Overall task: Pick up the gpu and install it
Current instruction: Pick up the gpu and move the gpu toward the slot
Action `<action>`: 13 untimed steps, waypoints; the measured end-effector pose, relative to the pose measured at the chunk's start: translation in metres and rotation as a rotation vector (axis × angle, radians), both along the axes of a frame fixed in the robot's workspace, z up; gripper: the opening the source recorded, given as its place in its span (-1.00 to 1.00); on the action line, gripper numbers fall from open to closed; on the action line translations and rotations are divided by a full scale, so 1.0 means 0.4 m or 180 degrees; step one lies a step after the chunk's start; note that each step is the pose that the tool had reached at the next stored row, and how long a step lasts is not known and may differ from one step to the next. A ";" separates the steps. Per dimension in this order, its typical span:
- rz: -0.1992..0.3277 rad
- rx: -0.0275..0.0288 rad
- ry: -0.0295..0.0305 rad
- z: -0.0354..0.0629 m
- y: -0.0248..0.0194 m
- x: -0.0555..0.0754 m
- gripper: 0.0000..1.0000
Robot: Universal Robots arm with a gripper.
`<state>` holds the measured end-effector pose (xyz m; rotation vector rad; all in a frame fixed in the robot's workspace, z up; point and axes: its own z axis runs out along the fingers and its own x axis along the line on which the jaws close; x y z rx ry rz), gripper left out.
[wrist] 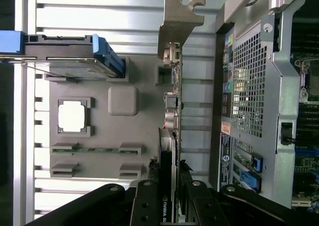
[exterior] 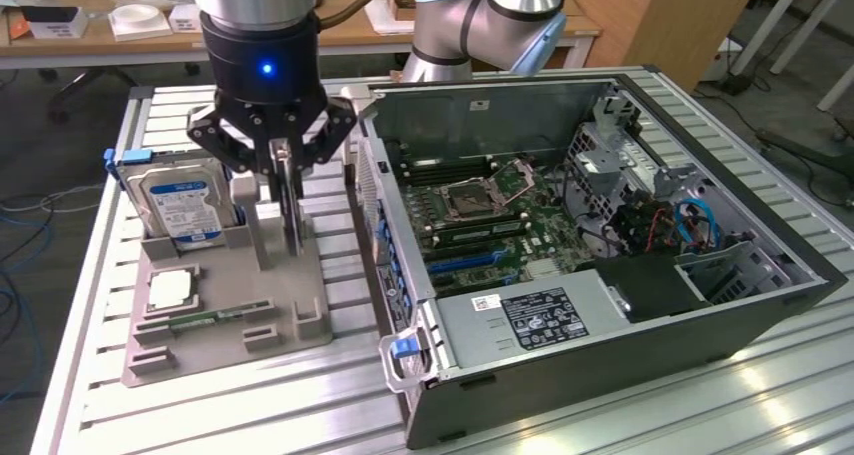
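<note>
Just beside the computer case (exterior: 641, 375) (wrist: 249, 101), on the exterior view's left of it, the tool (exterior: 286, 190) (wrist: 171, 196) hung over a grey holder (exterior: 234, 305) (wrist: 99, 136) that lay on the slatted metal tabletop (exterior: 267, 405) (wrist: 99, 6). Its jaws were partly closed, one finger on each flat face of the gpu (exterior: 288, 225) (wrist: 175, 106), so the tool had the card clamped between them.

The gpu stood on edge, parallel to the case's near wall and a little apart from it. Its pale metal bracket (wrist: 180, 19) was at the end away from the fingers in the wrist view. Its lower edge was down at the holder; whether it sat in its slot or had cleared it could not be told.

Farther from the case than the gpu, a hard drive (exterior: 183, 203) (wrist: 65, 61) with a blue label stood upright in the holder. A square processor chip (exterior: 174, 290) (wrist: 72, 116) lay flat on the same far side, and a green memory stick (exterior: 200, 320) (wrist: 97, 149) stood on its long edge close to the chip.

The case lay on its side with its cover off. Inside it the green motherboard (exterior: 494, 215) faced upward, and a grey power supply (exterior: 534, 315) with a black label sat against the case's front wall in the exterior view.
</note>
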<state>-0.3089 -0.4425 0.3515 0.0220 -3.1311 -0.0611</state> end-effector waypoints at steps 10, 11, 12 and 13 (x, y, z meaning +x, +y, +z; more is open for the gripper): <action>0.0000 0.0001 0.0000 0.013 0.000 0.000 -0.47; 0.0000 0.0001 0.0000 0.014 0.000 0.000 -0.47; 0.0000 0.0001 0.0000 0.015 0.000 0.000 -0.47; 0.0000 0.0001 0.0000 0.016 0.000 0.000 -0.47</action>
